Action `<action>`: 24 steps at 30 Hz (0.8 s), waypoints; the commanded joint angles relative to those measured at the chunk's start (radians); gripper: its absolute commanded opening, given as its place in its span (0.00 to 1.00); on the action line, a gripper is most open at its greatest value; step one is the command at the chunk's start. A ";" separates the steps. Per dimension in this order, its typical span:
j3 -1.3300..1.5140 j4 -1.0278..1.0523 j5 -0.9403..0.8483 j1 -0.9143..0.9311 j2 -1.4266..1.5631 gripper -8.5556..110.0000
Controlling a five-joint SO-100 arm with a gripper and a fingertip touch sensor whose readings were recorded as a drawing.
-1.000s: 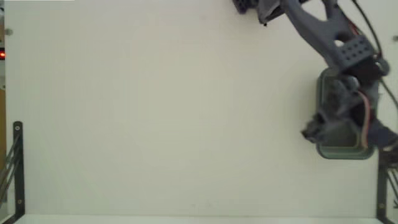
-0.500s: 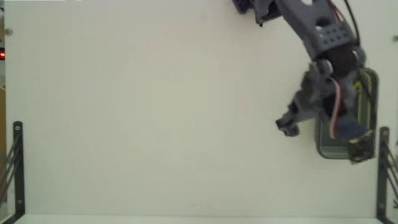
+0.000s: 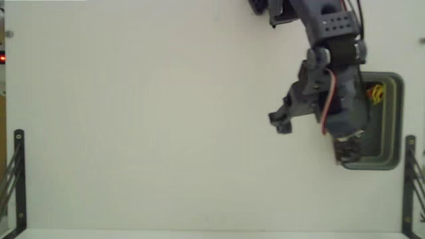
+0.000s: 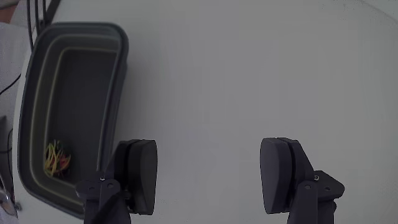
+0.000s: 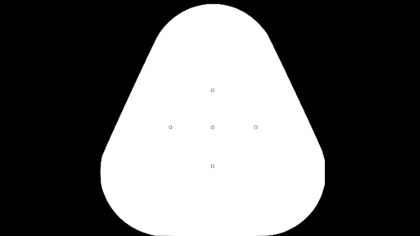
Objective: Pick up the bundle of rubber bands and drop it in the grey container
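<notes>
White table [image 3: 166, 133] carries all. Bundle [image 4: 56, 158] lies inside the tub [image 4: 118, 81], in its corner at 7 o'clock in the wrist view. Claw [image 4: 208, 177] is spread wide and empty, over bare table at 9 o'clock from the tub in the top view. I judge the drop done; retreat should lift clear of the rim.
</notes>
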 commanded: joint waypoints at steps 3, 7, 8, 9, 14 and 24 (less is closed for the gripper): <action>0.050 0.020 0.003 0.047 0.111 1.00; 0.097 0.020 0.003 0.083 0.158 1.00; 0.105 0.020 0.003 0.089 0.166 1.00; 0.116 0.020 0.003 0.098 0.178 1.00; 0.162 0.020 0.003 0.133 0.223 1.00; 0.221 0.021 0.003 0.178 0.283 1.00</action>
